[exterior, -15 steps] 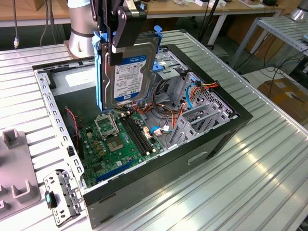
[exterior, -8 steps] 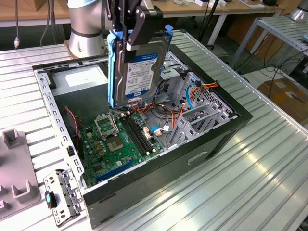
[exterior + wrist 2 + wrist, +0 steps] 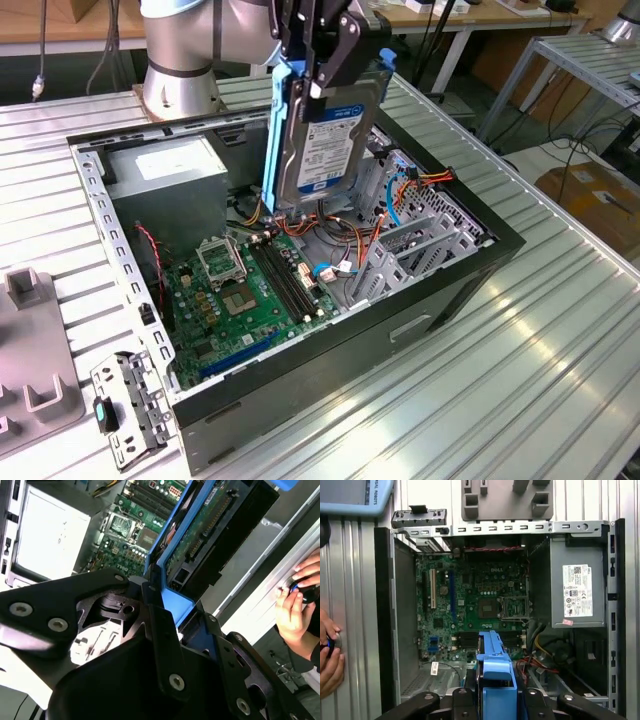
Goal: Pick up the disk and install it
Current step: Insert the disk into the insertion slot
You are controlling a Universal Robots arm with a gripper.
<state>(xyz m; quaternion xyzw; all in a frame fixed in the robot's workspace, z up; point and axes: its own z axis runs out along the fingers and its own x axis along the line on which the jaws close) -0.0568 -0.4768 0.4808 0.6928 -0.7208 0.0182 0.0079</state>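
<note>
You are partway through the job: the pick-up looks done and the install is not yet. The gripper (image 3: 312,70) is holding the disk (image 3: 325,140) by its upper end, jaws clamped on the blue carrier frame, and the blue end tab is sitting between the fingers in both wrist views. In the exterior view the disk is hanging on end, label side facing the camera, over the open computer case (image 3: 100,200). Its lower edge is hovering just above the bundle of orange and red cables (image 3: 340,235), between the motherboard (image 3: 250,290) and the grey drive cage (image 3: 410,250) (whether it is touching those cables I cannot tell). It is not seated in any bay.

As I judge it, the next move is calling for alignment more than force. The disk is standing beside the cage rather than lined up with an opening, so the carrier's rails would need squaring to the slot. The loose cables under it would need clearing too, since they could snag the lower edge or be pinched.

A person's hand (image 3: 295,600) is resting on something at the table (image 3: 520,400) edge, well apart from the case.
</note>
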